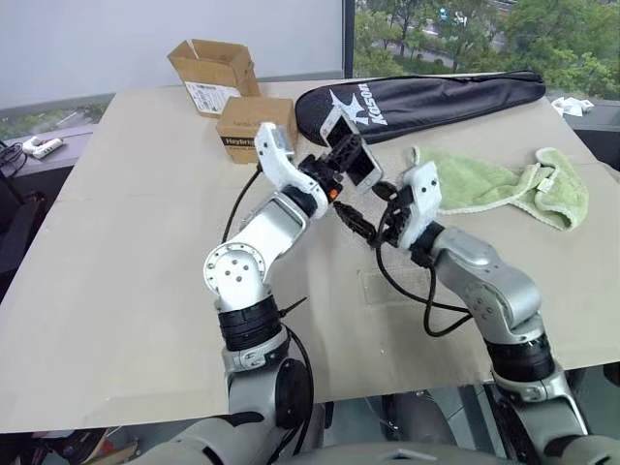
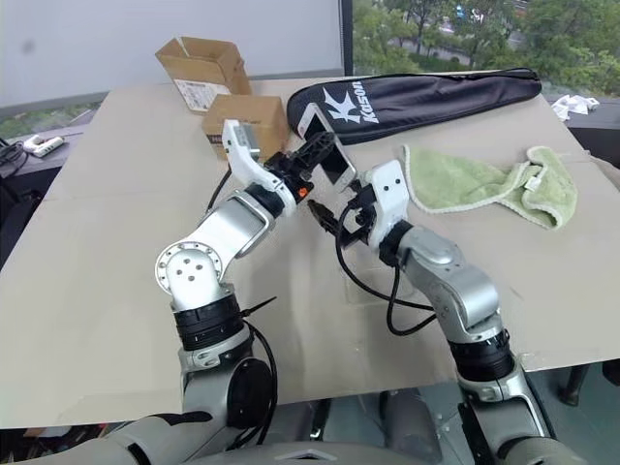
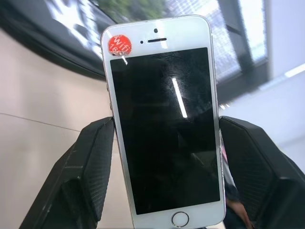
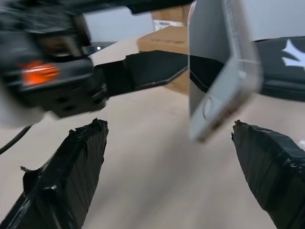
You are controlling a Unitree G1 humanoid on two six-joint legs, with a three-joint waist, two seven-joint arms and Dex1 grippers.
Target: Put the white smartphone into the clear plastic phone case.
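The white smartphone (image 1: 351, 147) is held up above the table with my left gripper (image 1: 337, 170) shut on its long edges. In the left wrist view its black screen (image 3: 162, 95) faces the camera, a red sticker at its top and the home button low down, between the two black fingers (image 3: 90, 162). My right gripper (image 1: 365, 229) stands open just below and to the right of the phone, nothing between its fingers (image 4: 76, 162); the phone (image 4: 214, 71) hangs just beyond them. The clear plastic phone case (image 1: 386, 287) lies flat on the table under the right forearm, faintly visible.
Two cardboard boxes (image 1: 215, 73) (image 1: 254, 126) stand at the back left. A long black bag (image 1: 426, 100) lies across the back, and a green towel (image 1: 504, 184) at the right. The beige table (image 1: 116, 242) has its front edge near me.
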